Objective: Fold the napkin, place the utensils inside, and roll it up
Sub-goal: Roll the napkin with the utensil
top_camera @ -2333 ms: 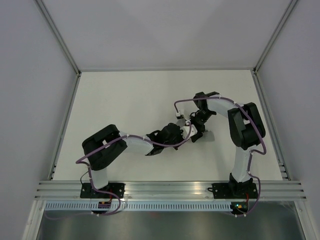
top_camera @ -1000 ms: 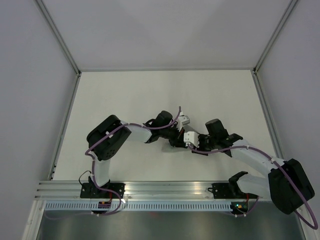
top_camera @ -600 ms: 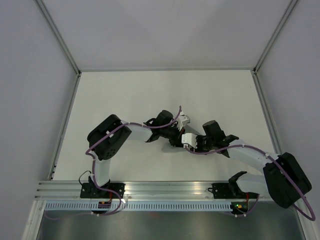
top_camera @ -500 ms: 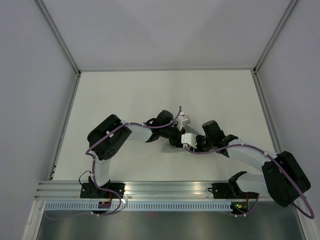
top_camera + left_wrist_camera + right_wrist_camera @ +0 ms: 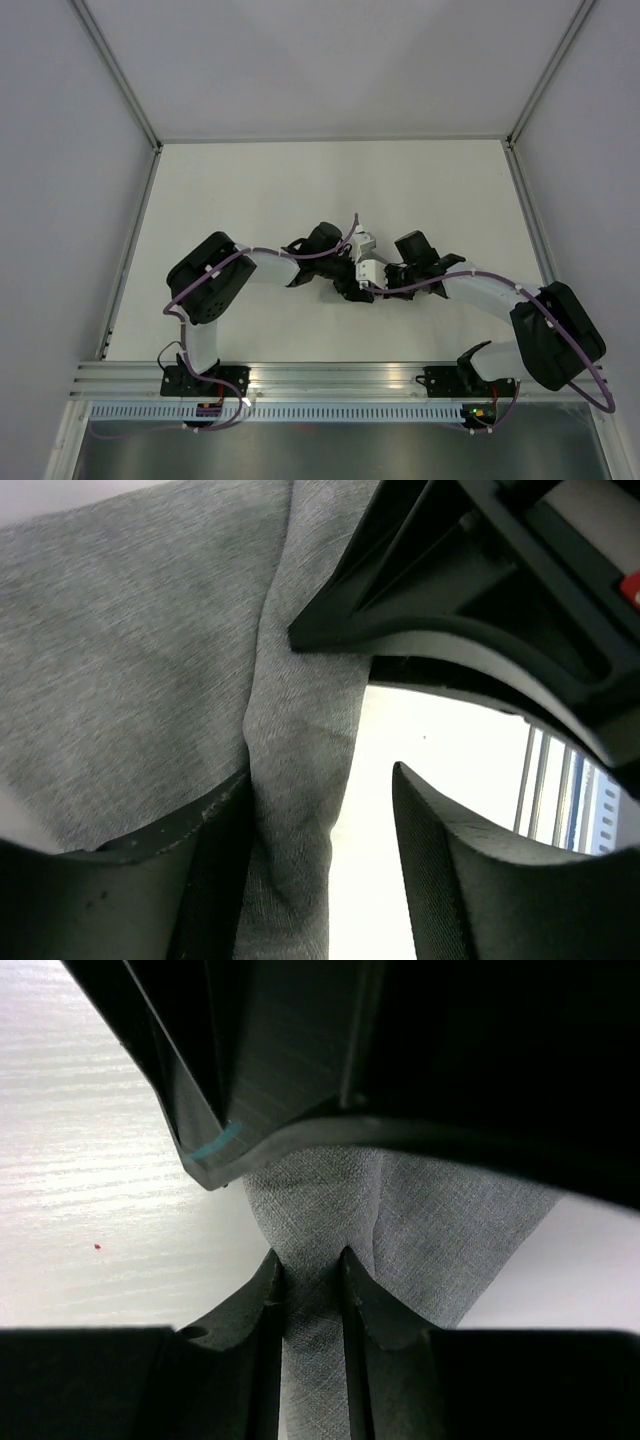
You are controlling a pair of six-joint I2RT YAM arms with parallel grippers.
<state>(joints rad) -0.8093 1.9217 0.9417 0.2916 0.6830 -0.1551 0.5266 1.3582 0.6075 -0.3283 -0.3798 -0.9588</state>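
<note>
The grey napkin (image 5: 140, 630) fills the left of the left wrist view, and a bunched fold of it runs down between my left gripper (image 5: 320, 780) fingers. That fold lies against the left finger (image 5: 200, 880), with a clear gap to the right one, so the jaws stand open. My right gripper (image 5: 308, 1260) is shut on a narrow fold of the napkin (image 5: 440, 1220). In the top view the two grippers (image 5: 350, 283) (image 5: 383, 284) meet nose to nose at mid-table and hide the napkin. The utensils are out of view.
The white table (image 5: 250, 190) is bordered by a metal rail (image 5: 340, 380) at the near edge and grey walls on three sides. The right gripper's black body (image 5: 500, 600) crowds the left wrist view, and the left gripper's body (image 5: 400, 1050) looms over the right wrist view.
The right arm has closed its jaws on the cloth beside the left gripper. The left jaws, shut earlier, have opened.
</note>
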